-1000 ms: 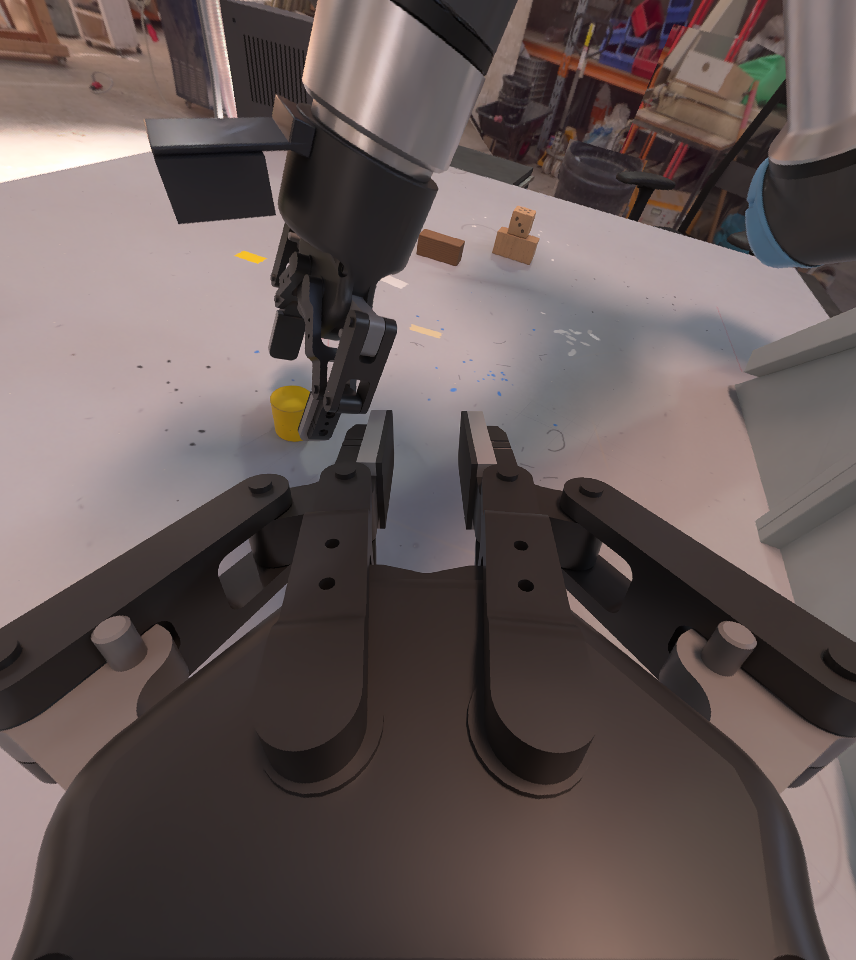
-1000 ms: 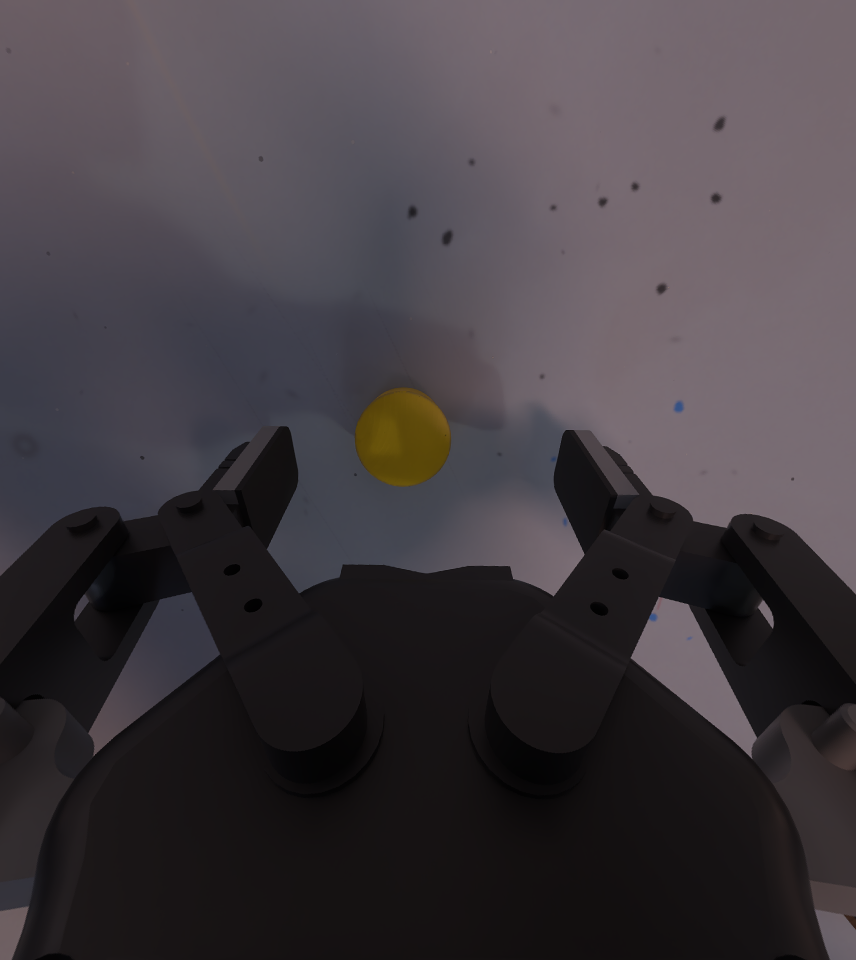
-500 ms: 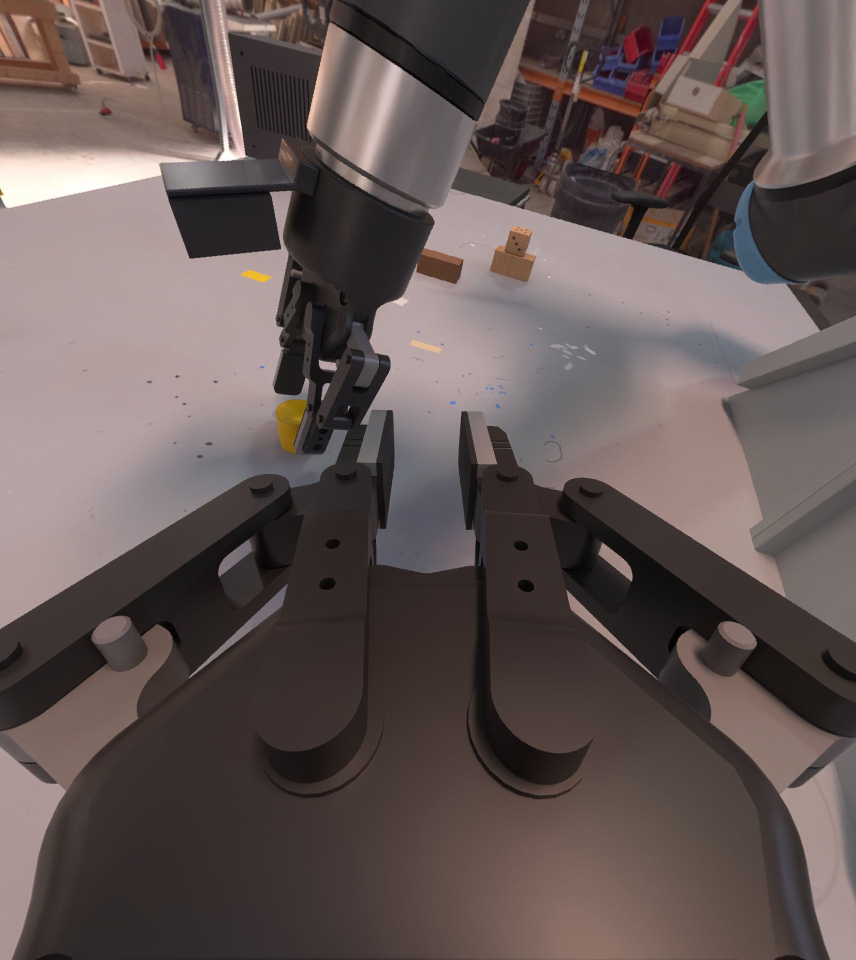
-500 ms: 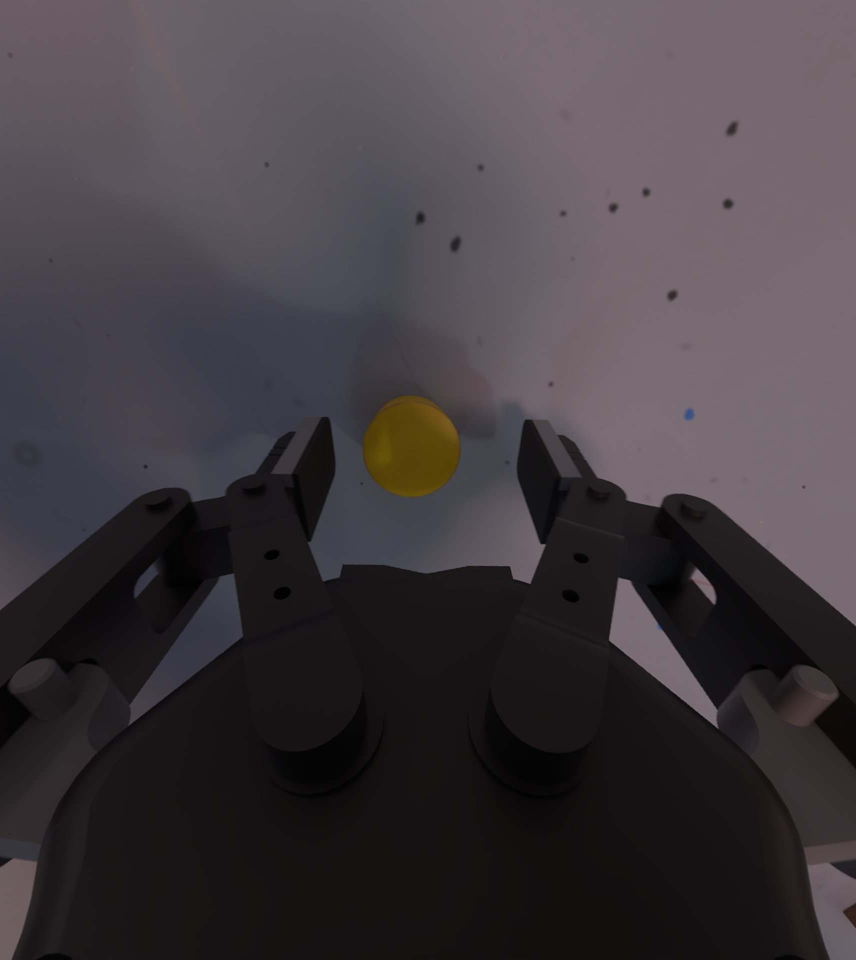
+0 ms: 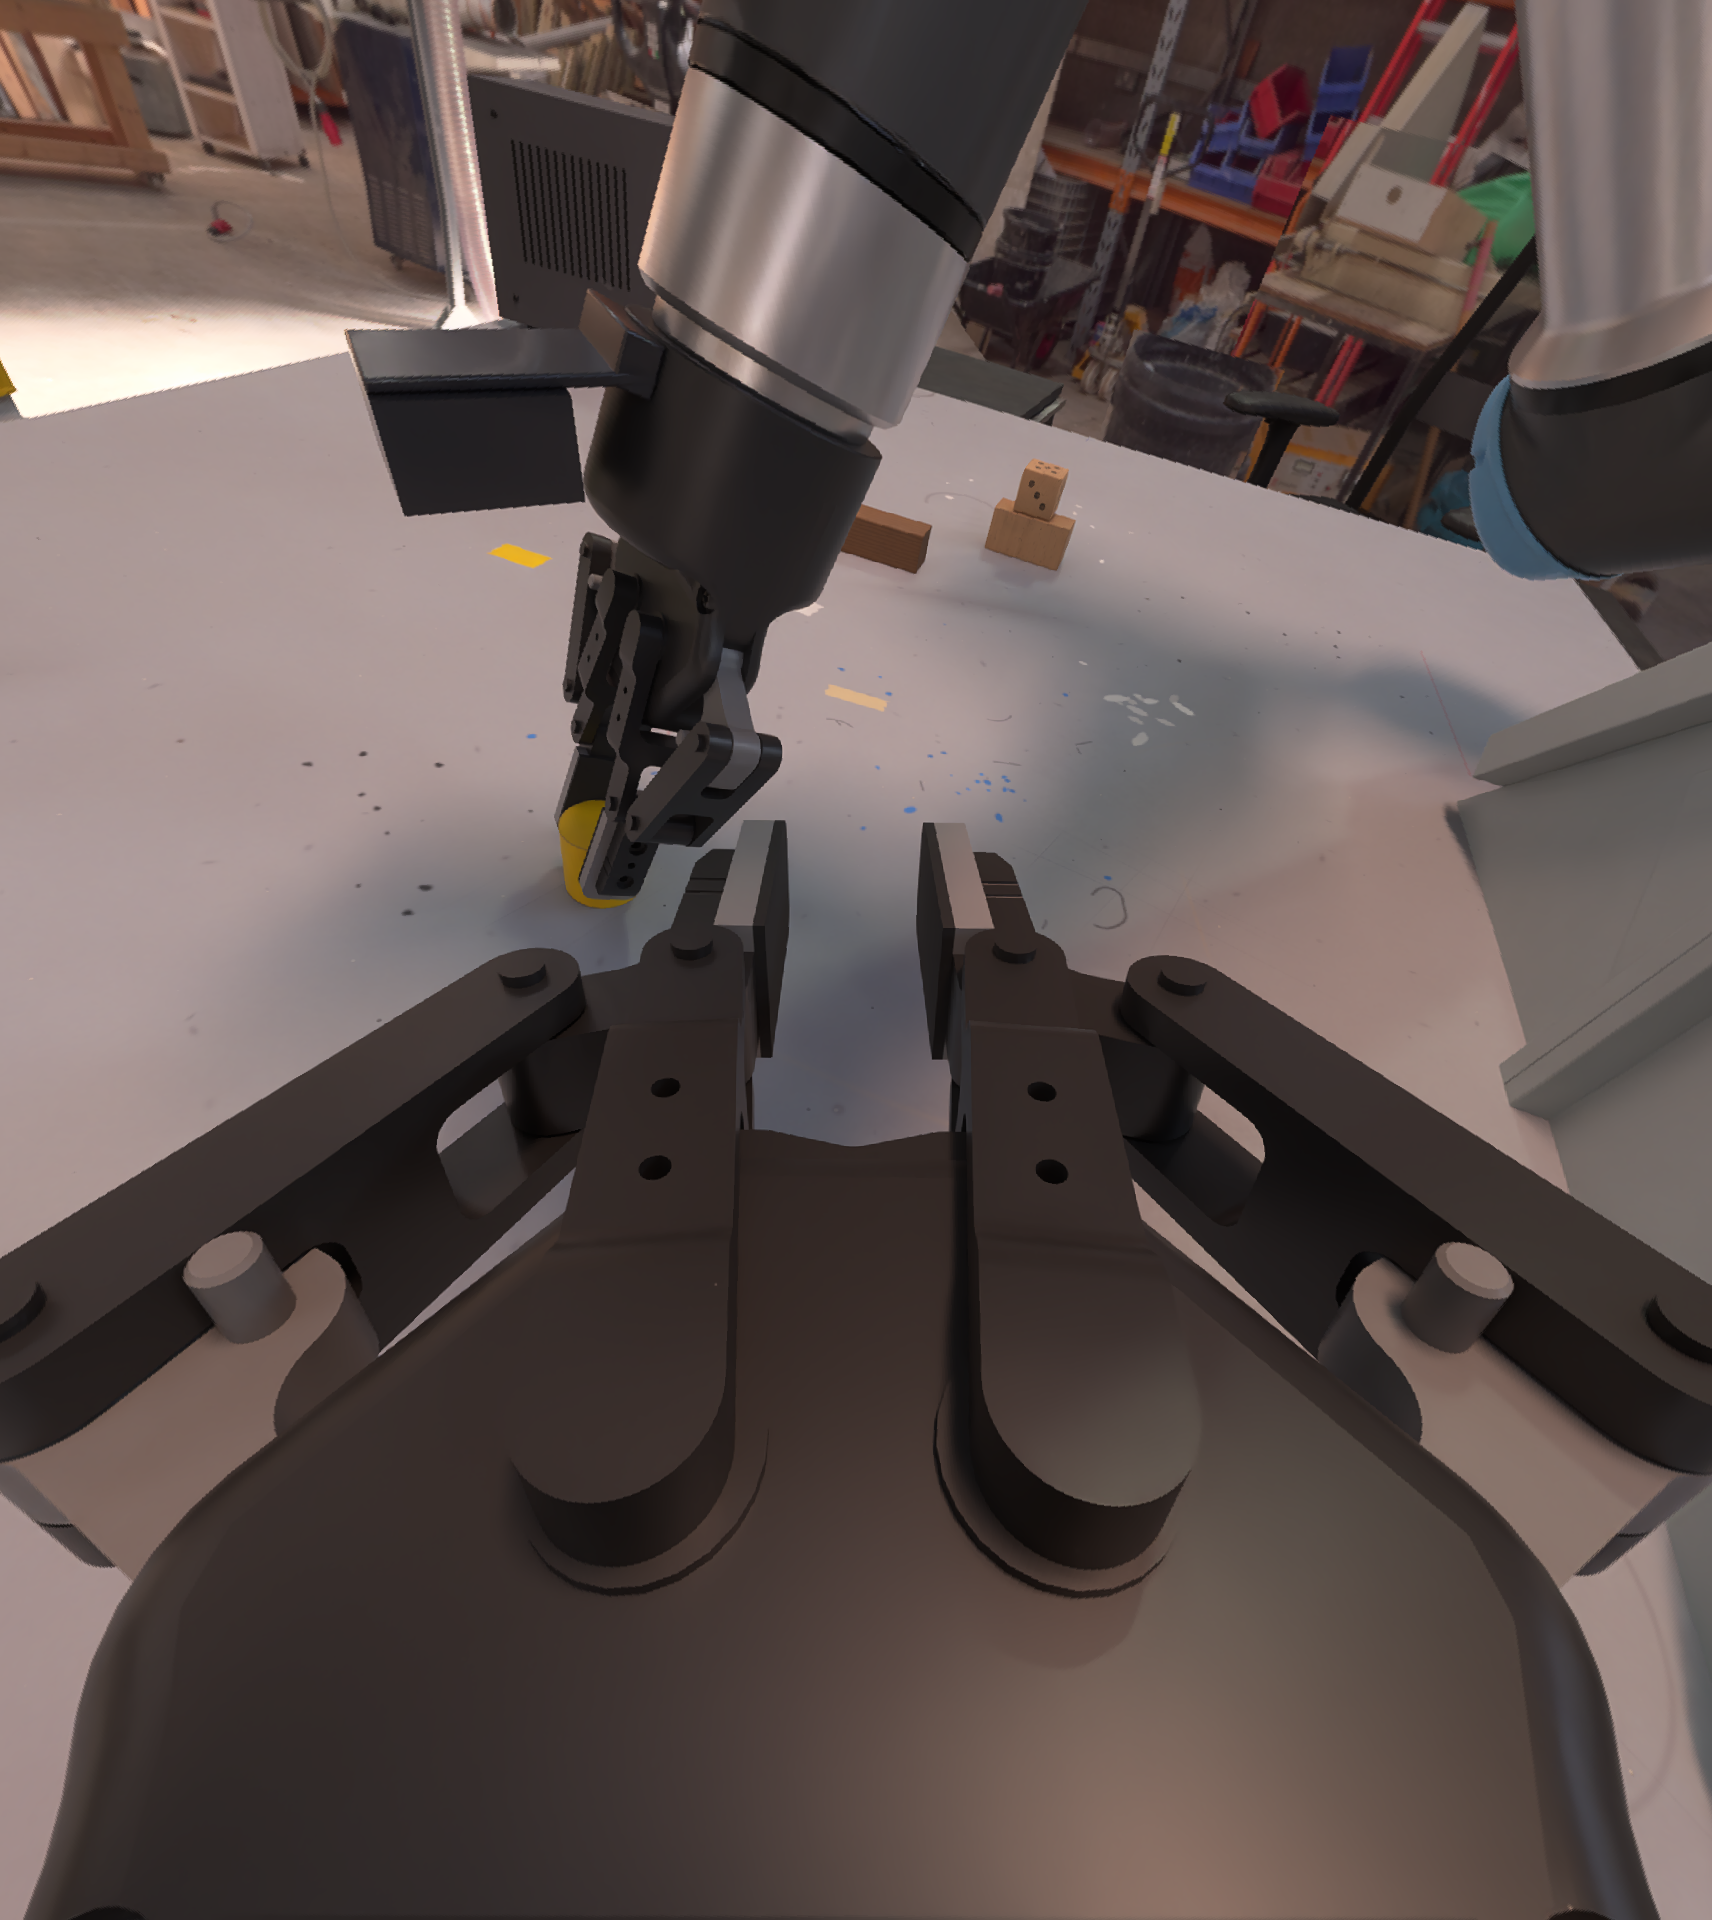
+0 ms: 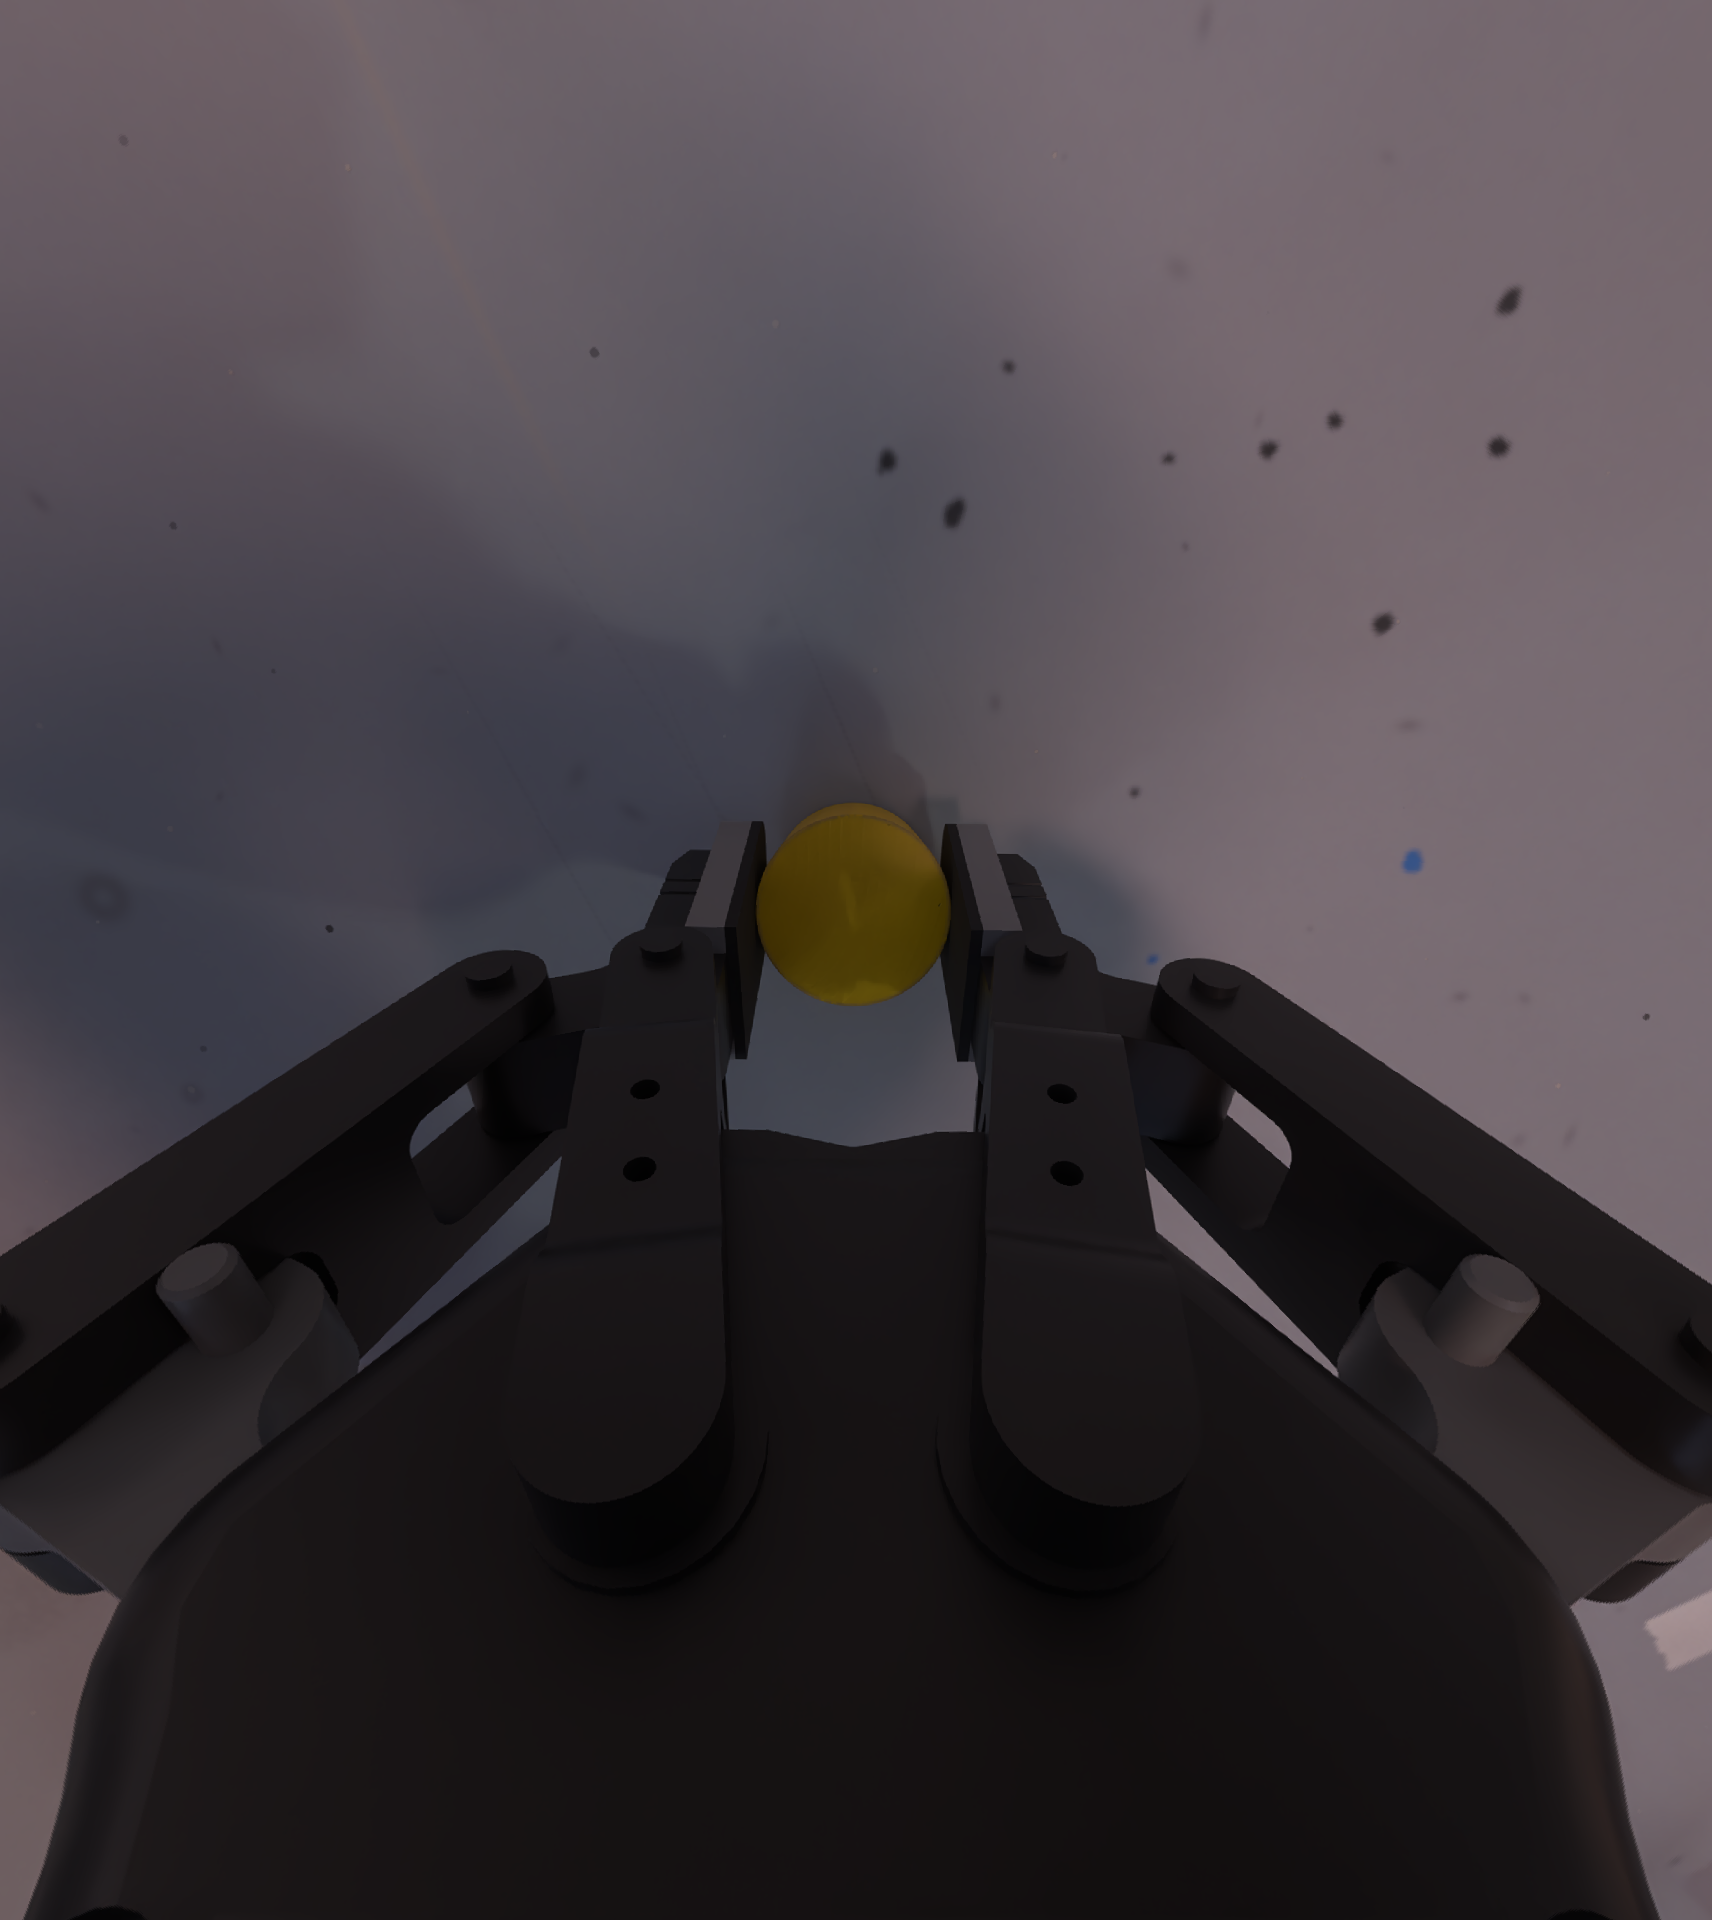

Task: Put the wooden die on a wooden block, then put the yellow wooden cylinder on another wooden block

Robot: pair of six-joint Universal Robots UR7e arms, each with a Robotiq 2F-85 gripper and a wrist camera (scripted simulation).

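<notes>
In the right wrist view, my right gripper point(image 6: 852, 894) is shut on the yellow wooden cylinder point(image 6: 852, 920), with one pad against each side. The cylinder stands upright on the grey table point(image 6: 1247, 727). In the left wrist view the same gripper point(image 5: 613, 862) points down at the cylinder point(image 5: 580, 847). My left gripper point(image 5: 852, 883) hovers just right of it, jaws apart and empty. At the far side, the wooden die point(image 5: 1042, 488) rests on a light wooden block point(image 5: 1028, 540). A darker wooden block point(image 5: 888, 538) lies bare to its left.
A grey stepped structure point(image 5: 1662, 831) rises at the table's right side. The right arm's forearm point(image 5: 800, 208) and elbow point(image 5: 1662, 260) span the upper view. Small yellow tape marks point(image 5: 854, 696) lie mid-table. The table's far edge point(image 5: 1247, 483) lies just behind the blocks.
My right gripper's fingers closed from wide open onto the yellow cylinder. My left gripper drew back a little and stayed open.
</notes>
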